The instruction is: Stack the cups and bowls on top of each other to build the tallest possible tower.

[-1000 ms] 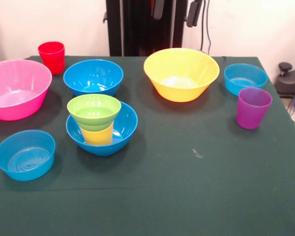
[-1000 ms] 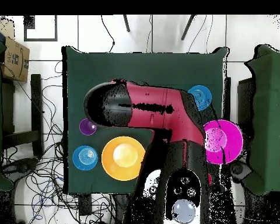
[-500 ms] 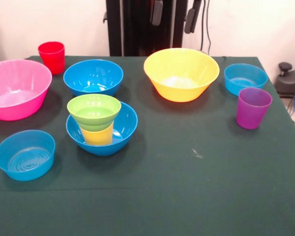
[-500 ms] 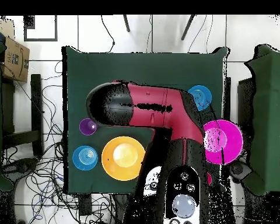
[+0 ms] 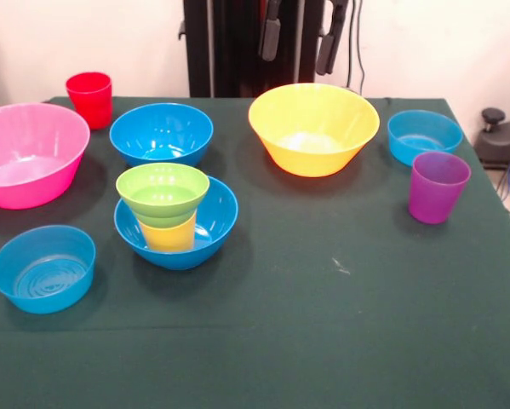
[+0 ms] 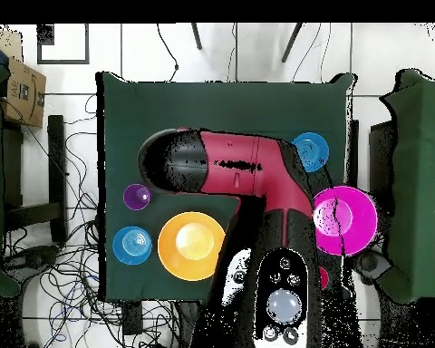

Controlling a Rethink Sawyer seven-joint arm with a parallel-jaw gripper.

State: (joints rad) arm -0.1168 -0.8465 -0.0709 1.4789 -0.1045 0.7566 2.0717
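The gripper (image 5: 300, 36) has come a little lower over the last second. Its 2 dark fingers (image 5: 270, 34) now reach further into the top of the front view, spread well apart with nothing between them. In the overhead view the red and black arm (image 6: 248, 165) has shifted slightly over the green-clothed table (image 5: 323, 324). No cup or bowl has moved.

The tower sits below the gripper and off to its picture-left, only 3 pieces high. A glossy deep blue plastic bowl (image 5: 216, 223) forms the base, a yellow plastic tumbler (image 5: 169, 237) stands upright in it, and a small lime green bowl (image 5: 163, 192) rests on top.

The large yellow-orange bowl (image 5: 312, 128) lies almost straight beneath the fingers. The second deep blue bowl (image 5: 161, 134) is down to their picture-left, just behind the tower. The translucent purple cup (image 5: 438, 186) and a shallow light-blue bowl (image 5: 423, 136) stand down to the picture-right. The red cup (image 5: 90, 98), the large pink bowl (image 5: 25, 153) and the other light-blue bowl (image 5: 43, 268) lie far to the picture-left.

I read the descent as the start of a reach for the next piece. The free blue bowl looks a likely pick, but the target cannot be told yet.
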